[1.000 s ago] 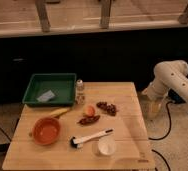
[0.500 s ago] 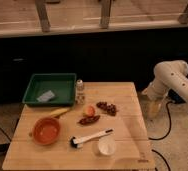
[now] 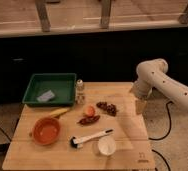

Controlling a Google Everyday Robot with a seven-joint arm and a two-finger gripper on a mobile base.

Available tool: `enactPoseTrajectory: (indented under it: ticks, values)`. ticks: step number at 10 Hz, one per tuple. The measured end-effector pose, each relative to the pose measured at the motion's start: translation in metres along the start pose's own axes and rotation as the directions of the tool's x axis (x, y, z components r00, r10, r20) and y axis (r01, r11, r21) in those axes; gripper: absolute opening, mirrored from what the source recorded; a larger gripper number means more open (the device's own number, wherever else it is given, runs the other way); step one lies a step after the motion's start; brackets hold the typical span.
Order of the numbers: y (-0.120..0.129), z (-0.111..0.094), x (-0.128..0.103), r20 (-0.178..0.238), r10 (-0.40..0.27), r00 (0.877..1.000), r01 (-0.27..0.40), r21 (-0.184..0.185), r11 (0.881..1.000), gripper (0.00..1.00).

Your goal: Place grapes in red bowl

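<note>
A: Looking at the jaws, are they open or shut?

B: Open, and they hold nothing. They hang at the end of the white arm point(image 3: 154, 80), pointing down, by the right edge of the worktop point(image 3: 129, 152).

A: What is closest to the jaws?

B: The grapes point(image 3: 107, 107). They lie on the worktop a little to the left of the jaws as we look, not touching them.

A: And past the grapes?

B: A small orange fruit point(image 3: 89, 110) and a long red-brown thing point(image 3: 88, 120). A brush point(image 3: 91, 137) and a white cup point(image 3: 107, 145) lie nearer to us.

A: Where is the red bowl point(image 3: 47, 131)?

B: Far from the jaws, near the left end of the worktop. A green tray point(image 3: 51, 89) sits behind it.
</note>
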Motion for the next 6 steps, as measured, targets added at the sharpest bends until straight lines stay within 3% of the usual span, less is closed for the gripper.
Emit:
enactPoseTrajectory:
  ticks: [6]
  values:
    - [-0.01, 0.031, -0.044, 0.014, -0.074, 0.997, 0.074, -0.014, 0.997, 0.8]
